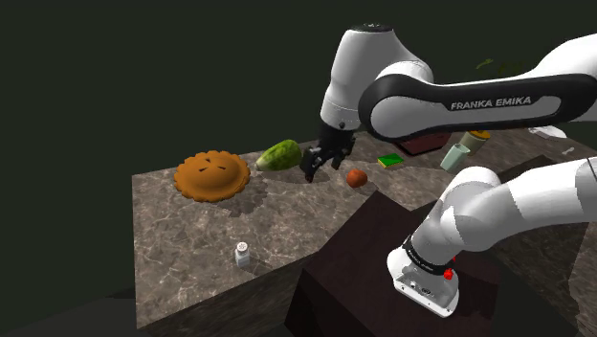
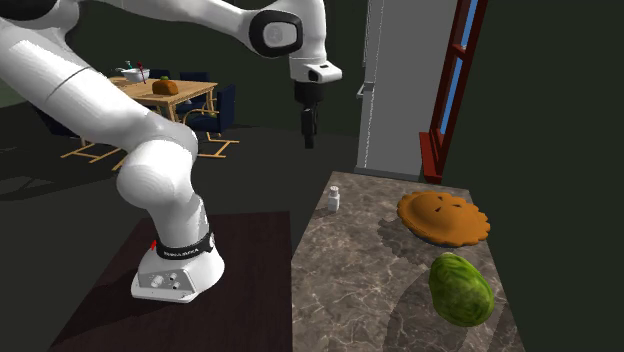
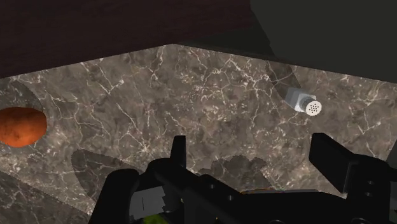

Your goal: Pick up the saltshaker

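Observation:
The saltshaker [image 1: 243, 254] is a small pale cylinder with a perforated cap, standing upright near the marble counter's [image 1: 182, 249] front edge. It also appears close to the counter's edge as the saltshaker [image 2: 333, 198], and ahead of one finger as the saltshaker [image 3: 303, 102]. My black gripper [image 1: 314, 170] hangs above the counter, well away from the shaker, by the green vegetable. The gripper [image 2: 308, 130] points downward, high over the surface. Its fingers [image 3: 178, 151] stand apart with nothing between them, so the gripper [image 3: 254, 156] is open.
A round brown pie [image 1: 211, 175] and a green vegetable [image 1: 278, 155] lie at the counter's back. A small orange potato-like item [image 1: 357, 177] sits next to the dark stand [image 1: 383, 268]. A green block [image 1: 390, 161] and a cup [image 1: 453, 156] are farther right.

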Robot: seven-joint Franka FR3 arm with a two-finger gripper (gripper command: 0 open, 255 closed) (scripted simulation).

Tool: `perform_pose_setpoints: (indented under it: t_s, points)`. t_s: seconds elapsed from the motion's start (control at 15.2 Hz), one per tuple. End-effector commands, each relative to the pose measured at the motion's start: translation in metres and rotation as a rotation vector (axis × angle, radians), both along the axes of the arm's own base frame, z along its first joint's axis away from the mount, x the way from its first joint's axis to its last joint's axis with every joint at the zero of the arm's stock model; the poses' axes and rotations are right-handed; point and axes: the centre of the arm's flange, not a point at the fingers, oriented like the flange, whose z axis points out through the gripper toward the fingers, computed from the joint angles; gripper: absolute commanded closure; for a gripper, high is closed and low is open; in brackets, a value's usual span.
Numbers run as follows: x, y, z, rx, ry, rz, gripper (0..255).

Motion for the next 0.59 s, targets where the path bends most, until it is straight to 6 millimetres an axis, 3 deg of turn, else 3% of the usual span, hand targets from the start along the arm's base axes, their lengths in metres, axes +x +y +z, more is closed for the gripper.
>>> perform_pose_setpoints:
  t_s: [0.0, 0.53]
  points:
    - [0.007, 0.017, -0.023, -0.008, -0.003, -0.016, 0]
    - [0.029, 0.086, -0.105, -0.045, -0.008, -0.074, 0]
